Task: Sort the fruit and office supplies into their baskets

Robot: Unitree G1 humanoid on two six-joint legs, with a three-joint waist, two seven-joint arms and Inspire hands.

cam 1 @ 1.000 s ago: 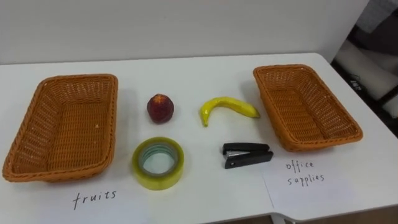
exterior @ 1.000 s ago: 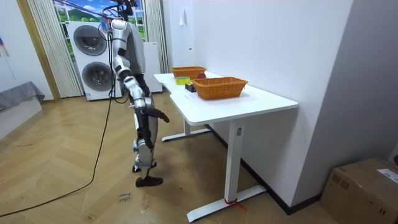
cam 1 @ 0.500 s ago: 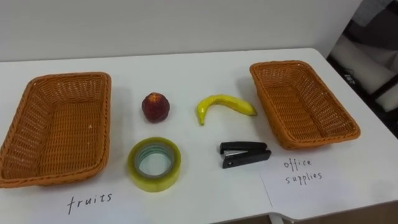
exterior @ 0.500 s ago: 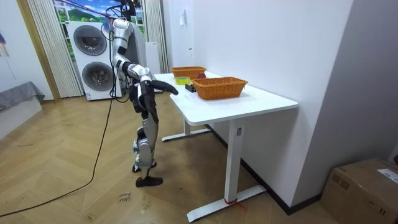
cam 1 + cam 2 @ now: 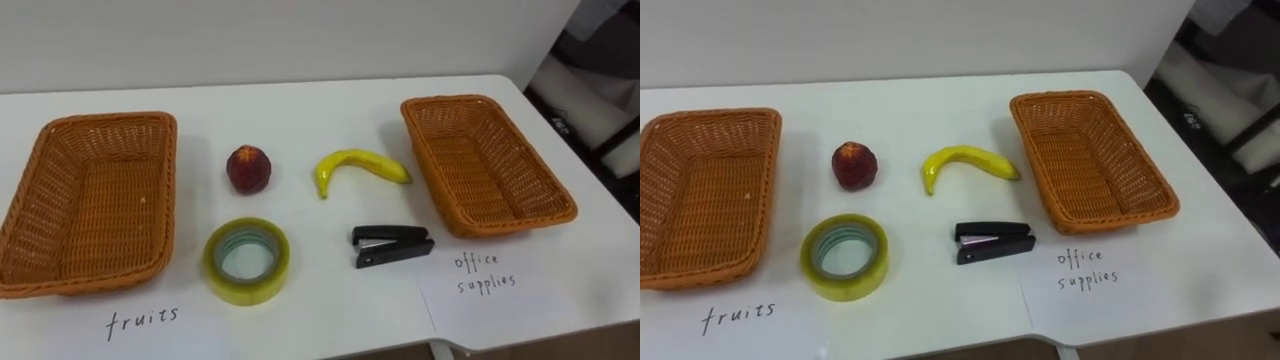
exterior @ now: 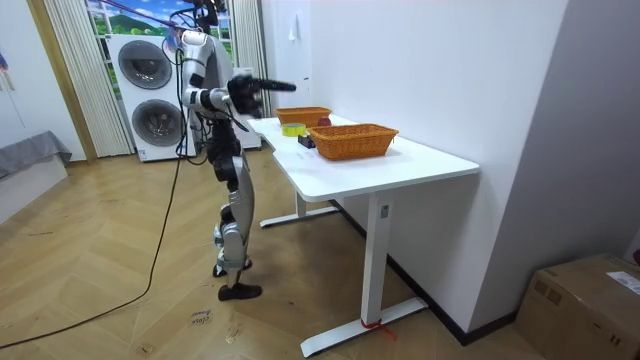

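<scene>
Left eye view, nearest to me first: at the near edge of the white table (image 5: 300,110) the word "fruits" (image 5: 140,322) is handwritten on the left, and a sheet of paper (image 5: 490,295) marked "office supplies" lies on the right. Just beyond them sit the office things. A yellowish roll of tape (image 5: 248,262) lies flat left of centre, and a black stapler (image 5: 392,245) lies on its side right of centre, well apart from the tape. Farther back is the fruit: a red fruit (image 5: 248,168) behind the tape, and a banana (image 5: 358,166) behind the stapler with its curve arching away from me. None of the four touches another, and all rest on the bare tabletop between the two containers. The left basket (image 5: 95,210), brown wicker and rectangular, stands above the "fruits" word and has nothing in it. The right basket (image 5: 485,165), of the same make, stands above the paper sheet and is equally empty, with the banana's tip near its left rim. In the room view the robot stands upright at the table's long side, with stacked washing machines (image 6: 150,100) behind it. Its right hand (image 6: 268,86) is raised at chest height and reaches out over the table edge. I see nothing in that hand, and it is fully open.
</scene>
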